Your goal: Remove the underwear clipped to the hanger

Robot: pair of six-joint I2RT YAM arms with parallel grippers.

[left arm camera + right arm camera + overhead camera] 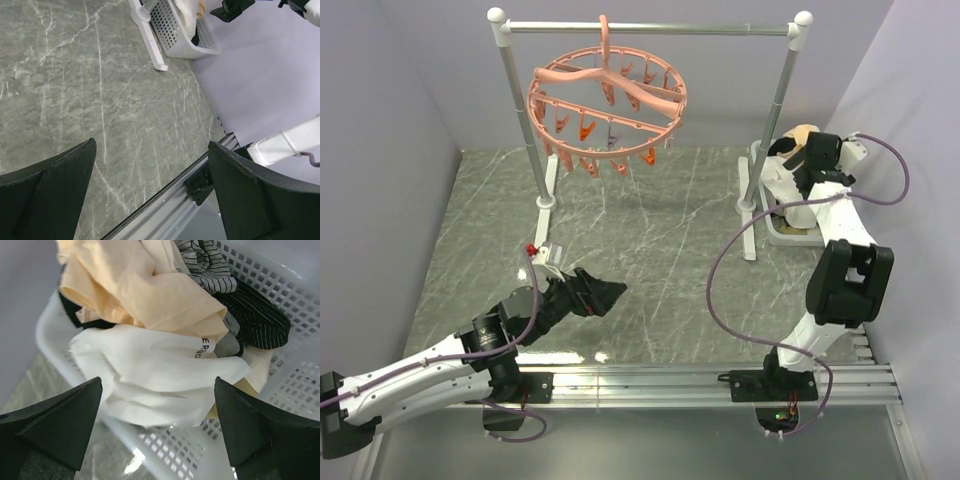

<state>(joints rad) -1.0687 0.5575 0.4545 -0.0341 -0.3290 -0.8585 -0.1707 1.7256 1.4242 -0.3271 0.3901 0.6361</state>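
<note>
Right hand, open, hovers just above underwear in the basket; lifting off, a finger could snag cloth. Left hand is open; hanger seems bare.

One hanger, one basket

A silver metal rail with white caps stands on white feet across the far side of the grey marbled tabletop. A white perforated basket sits just beside its right foot.
</note>
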